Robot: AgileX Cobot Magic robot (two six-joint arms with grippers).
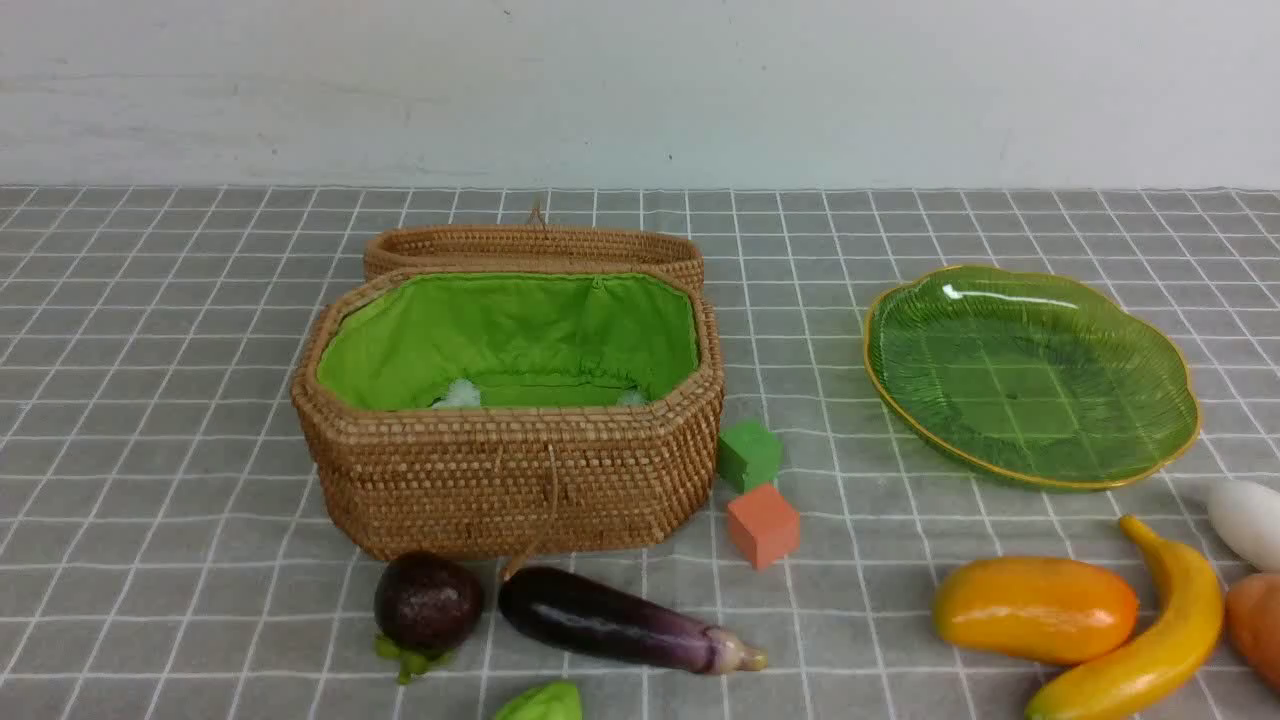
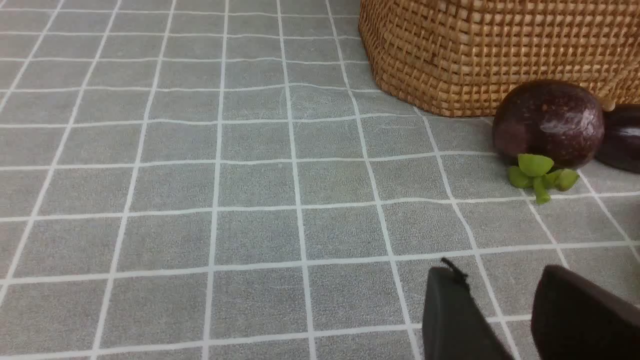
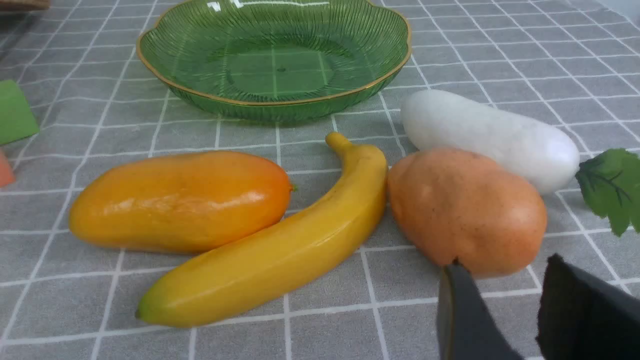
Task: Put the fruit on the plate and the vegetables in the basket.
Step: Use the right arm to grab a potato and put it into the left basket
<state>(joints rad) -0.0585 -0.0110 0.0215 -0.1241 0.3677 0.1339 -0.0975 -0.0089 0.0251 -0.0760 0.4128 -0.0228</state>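
Observation:
The woven basket (image 1: 520, 480) stands open, its green lining showing, and the green glass plate (image 1: 1030, 375) holds nothing. A round purple fruit (image 1: 428, 602), an eggplant (image 1: 625, 620) and a light green leaf (image 1: 543, 704) lie in front of the basket. Near the plate lie the banana (image 3: 280, 250), the orange-yellow fruit (image 3: 180, 200), a tan vegetable (image 3: 465, 210), a white vegetable (image 3: 490, 135) and dark green leaves (image 3: 612, 187). My left gripper (image 2: 497, 272) is open over bare cloth, short of the purple fruit (image 2: 547, 122). My right gripper (image 3: 502, 262) is open just before the tan vegetable.
A green cube (image 1: 748, 455) and an orange cube (image 1: 763, 525) sit between the basket and the plate. The basket's lid (image 1: 535, 248) lies back behind it. A grey checked cloth (image 1: 150, 400) covers the table, and a pale wall closes the far side.

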